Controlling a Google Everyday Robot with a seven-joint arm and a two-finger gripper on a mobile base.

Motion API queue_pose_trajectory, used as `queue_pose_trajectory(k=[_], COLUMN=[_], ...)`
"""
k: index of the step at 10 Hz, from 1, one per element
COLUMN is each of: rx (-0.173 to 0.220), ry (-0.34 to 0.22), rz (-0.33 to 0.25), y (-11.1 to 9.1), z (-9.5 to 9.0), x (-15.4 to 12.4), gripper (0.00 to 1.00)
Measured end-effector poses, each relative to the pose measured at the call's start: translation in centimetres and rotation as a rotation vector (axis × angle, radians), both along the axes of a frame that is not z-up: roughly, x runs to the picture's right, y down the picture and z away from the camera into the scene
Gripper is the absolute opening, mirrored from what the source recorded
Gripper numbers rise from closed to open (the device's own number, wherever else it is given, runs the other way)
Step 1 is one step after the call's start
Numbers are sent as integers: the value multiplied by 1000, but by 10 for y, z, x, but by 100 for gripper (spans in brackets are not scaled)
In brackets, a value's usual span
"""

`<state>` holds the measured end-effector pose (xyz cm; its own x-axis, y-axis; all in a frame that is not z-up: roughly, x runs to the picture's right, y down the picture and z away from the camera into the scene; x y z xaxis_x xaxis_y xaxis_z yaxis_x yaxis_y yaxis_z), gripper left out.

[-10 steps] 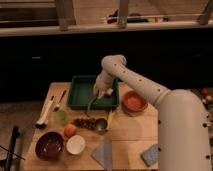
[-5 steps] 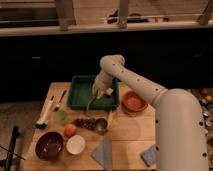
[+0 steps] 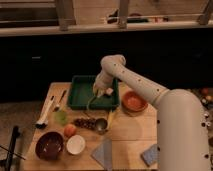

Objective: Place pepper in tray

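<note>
The dark green tray (image 3: 80, 92) sits at the back middle of the wooden table. My gripper (image 3: 100, 92) hangs over the tray's front right part and points down. It is shut on the top end of the pepper (image 3: 91, 103). The slim, curved green pepper dangles from the gripper over the tray's front wall, and its lower tip is close to the tray's front edge. The arm reaches in from the right.
An orange bowl (image 3: 134, 101) stands right of the tray. In front of the tray are a light-green cup (image 3: 61, 116), dark grapes (image 3: 84, 122), a metal cup (image 3: 101, 125), a peach (image 3: 70, 130), a brown bowl (image 3: 49, 146) and a white bowl (image 3: 75, 144). A white brush (image 3: 45, 113) lies at the left.
The gripper with the pepper has shifted slightly over the tray's front part. Nothing else has moved.
</note>
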<state>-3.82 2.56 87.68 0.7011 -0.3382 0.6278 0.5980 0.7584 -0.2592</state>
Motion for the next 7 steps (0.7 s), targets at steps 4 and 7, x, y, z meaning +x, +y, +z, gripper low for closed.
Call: queue_pose_trajectory(k=[4, 7], rx=[43, 52], ry=[20, 16], rz=[78, 141], y=[-16, -26], z=[3, 12], x=[17, 29], gripper=[0, 0])
